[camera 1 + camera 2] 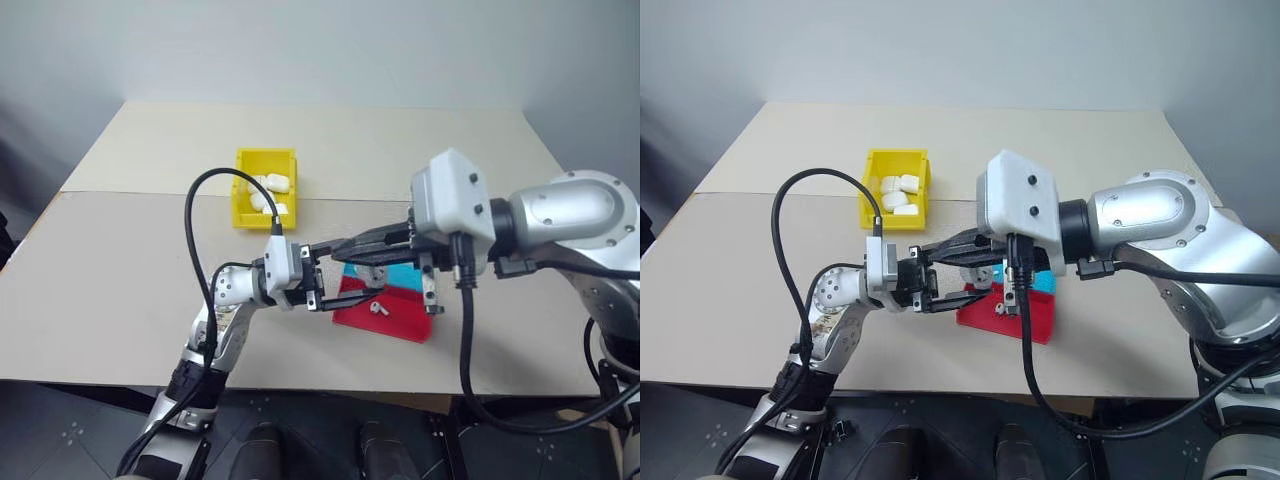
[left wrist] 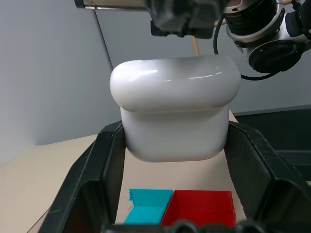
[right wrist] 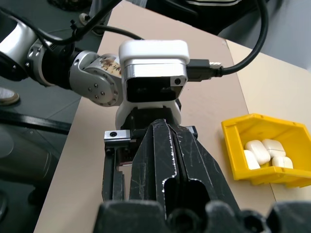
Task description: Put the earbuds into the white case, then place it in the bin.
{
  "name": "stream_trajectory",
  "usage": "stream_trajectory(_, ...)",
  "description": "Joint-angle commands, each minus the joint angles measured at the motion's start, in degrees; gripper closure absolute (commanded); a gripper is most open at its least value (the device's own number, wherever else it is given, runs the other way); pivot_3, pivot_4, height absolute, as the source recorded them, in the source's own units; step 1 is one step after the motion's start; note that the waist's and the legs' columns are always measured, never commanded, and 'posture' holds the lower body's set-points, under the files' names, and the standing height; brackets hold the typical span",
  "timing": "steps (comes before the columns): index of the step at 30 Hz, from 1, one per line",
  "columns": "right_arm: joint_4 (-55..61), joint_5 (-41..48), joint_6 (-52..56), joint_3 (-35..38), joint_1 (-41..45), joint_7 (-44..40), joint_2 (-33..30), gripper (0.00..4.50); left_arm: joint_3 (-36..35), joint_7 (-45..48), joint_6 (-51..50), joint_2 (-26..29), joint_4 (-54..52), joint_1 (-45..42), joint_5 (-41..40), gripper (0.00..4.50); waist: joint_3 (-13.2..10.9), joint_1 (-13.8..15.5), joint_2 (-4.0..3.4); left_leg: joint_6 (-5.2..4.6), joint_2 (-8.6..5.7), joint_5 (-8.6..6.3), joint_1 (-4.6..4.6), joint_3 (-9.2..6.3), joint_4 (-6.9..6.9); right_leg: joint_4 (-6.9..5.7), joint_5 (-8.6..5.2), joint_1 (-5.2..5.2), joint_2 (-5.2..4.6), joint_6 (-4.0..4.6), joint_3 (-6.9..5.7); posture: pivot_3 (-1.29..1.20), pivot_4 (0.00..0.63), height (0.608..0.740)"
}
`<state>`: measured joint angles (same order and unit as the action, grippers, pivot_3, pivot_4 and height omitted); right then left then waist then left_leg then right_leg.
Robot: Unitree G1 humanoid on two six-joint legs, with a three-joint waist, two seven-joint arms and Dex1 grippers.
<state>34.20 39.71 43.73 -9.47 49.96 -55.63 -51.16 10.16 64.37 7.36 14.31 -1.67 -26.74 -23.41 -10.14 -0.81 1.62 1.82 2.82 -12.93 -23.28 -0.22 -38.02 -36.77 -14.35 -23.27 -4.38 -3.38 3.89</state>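
While the bright yellow rectangular plastic bin (image 1: 265, 187) sits well behind them, the left gripper (image 2: 175, 184) clamps the glossy white pebble-shaped case (image 2: 175, 114); the right gripper (image 3: 170, 141) hovers clenched above it, over one tiny white earbud (image 1: 380, 309).

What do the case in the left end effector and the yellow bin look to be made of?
The white case, held in the left end effector: glossy hard plastic by the look, with sharp highlights along its rounded lid. The yellow bin: moulded plastic, it seems, smooth with a slight sheen, of even colour, with thin upright walls.
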Motion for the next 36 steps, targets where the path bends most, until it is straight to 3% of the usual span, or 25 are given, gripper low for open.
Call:
stream_trajectory(1, 0.2, -3.3, -2.1, -0.1, -0.5, -1.7, -1.3, 4.48, -0.2, -0.3, 0.9, -0.2, -2.3, -0.4, -0.7, 1.73, 0.0, 0.0, 0.0, 0.0, 0.0, 0.0, 0.01, 0.0, 0.0, 0.0, 0.0, 0.0, 0.0, 0.0, 0.0, 0.0, 0.15, 0.74)
stream_trajectory(18, -1.4, -7.3, -4.7, 3.2, -4.8, -5.2, -3.8, 4.48, -0.6, 0.2, 0.8, 0.1, -2.0, -0.6, -1.2, 1.73, 0.0, 0.0, 0.0, 0.0, 0.0, 0.0, 0.02, 0.01, 0.0, -0.01, 0.0, 0.0, 0.0, 0.0, 0.0, 0.0, 0.15, 0.74)
stream_trajectory(25, -1.9, -3.2, -4.2, 10.0, -5.8, -2.8, -1.7, 4.48, -1.4, -1.8, 0.4, 0.2, -3.1, 0.1, -0.7, 1.73, 0.0, 0.0, 0.0, 0.0, 0.0, 0.0, 0.01, 0.01, 0.0, 0.0, 0.0, 0.0, 0.0, 0.0, 0.0, 0.0, 0.15, 0.74)
stream_trajectory(30, -3.9, 1.6, 0.0, 17.9, -5.0, 5.4, 1.5, 4.48, -5.8, -17.2, -11.9, 2.4, -9.7, -2.2, 3.3, 1.73, 0.0, 0.0, 0.02, 0.0, 0.01, 0.0, 0.0, -0.01, 0.0, -0.01, 0.0, 0.0, 0.0, 0.0, 0.0, 0.0, 0.15, 0.74)
stream_trajectory(36, -2.5, 2.2, 1.4, 20.1, -10.4, 9.3, 1.6, 4.48, -10.9, -38.0, -28.8, 3.1, -13.6, -10.0, 9.9, 1.73, 0.0, 0.2, 0.04, 0.0, 0.0, 0.0, -0.01, -0.04, 0.0, 0.01, 0.01, 0.03, 0.0, -0.02, -0.02, 0.0, 0.15, 0.74)
